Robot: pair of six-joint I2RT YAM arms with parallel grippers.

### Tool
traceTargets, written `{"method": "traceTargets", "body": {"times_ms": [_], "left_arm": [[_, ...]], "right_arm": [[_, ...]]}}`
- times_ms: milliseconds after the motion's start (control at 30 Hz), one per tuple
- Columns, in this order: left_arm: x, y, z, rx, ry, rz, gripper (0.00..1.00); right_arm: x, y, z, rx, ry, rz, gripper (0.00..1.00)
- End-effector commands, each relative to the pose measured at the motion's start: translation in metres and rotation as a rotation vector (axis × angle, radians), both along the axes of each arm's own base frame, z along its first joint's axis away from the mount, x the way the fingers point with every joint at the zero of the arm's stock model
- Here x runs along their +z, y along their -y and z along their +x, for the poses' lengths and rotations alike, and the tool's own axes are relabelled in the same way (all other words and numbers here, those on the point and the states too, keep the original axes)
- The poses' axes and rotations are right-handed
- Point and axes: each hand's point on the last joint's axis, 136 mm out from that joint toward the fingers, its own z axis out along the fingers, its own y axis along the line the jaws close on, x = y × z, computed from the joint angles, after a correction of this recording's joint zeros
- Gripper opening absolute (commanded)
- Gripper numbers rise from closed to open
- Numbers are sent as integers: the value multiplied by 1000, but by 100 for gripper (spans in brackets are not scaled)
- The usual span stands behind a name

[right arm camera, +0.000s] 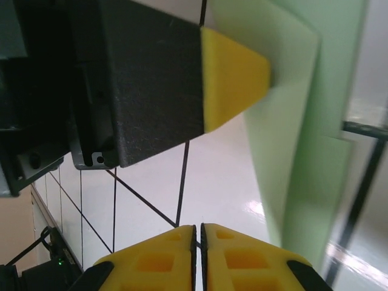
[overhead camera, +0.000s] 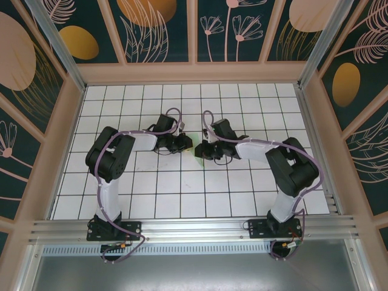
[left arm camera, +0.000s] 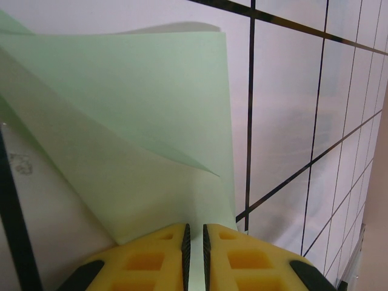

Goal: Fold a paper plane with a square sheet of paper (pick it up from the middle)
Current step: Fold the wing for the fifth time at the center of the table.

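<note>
The square sheet of paper (overhead camera: 196, 150) is pale mint green and partly folded, with layers overlapping. It lies between the two grippers at the table's middle. In the left wrist view the paper (left arm camera: 139, 121) lies under and beyond the yellow fingers of my left gripper (left arm camera: 194, 227), which presses down on it. In the right wrist view the paper (right arm camera: 303, 121) lies to the right. One yellow fingertip (right arm camera: 233, 76) of the left gripper presses against it there. My right gripper (right arm camera: 197, 227) is shut with nothing between its pads, just beside the paper over bare table. No finished paper plane shape shows.
The white grid table (overhead camera: 182, 200) spreads around both arms. Wooden walls (overhead camera: 194, 73) with dark patterned panels close in the back and sides. The left arm (overhead camera: 112, 154) and right arm (overhead camera: 288, 163) bend inward toward the centre.
</note>
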Motion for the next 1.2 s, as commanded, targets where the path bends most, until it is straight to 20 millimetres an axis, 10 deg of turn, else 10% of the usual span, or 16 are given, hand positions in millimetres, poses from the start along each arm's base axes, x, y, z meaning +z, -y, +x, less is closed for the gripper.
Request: {"method": "traceTargets", "body": {"times_ms": [0, 1000, 1167], "left_arm": [[-57, -28, -5, 55, -49, 180, 18], [-30, -15, 9, 36, 1, 129, 21], [9, -2, 22, 13, 102, 43, 23]], "right_arm": [[-15, -4, -7, 38, -35, -33, 11], [-56, 18, -32, 26, -141, -80, 7], [-70, 27, -33, -4, -169, -97, 6]]}}
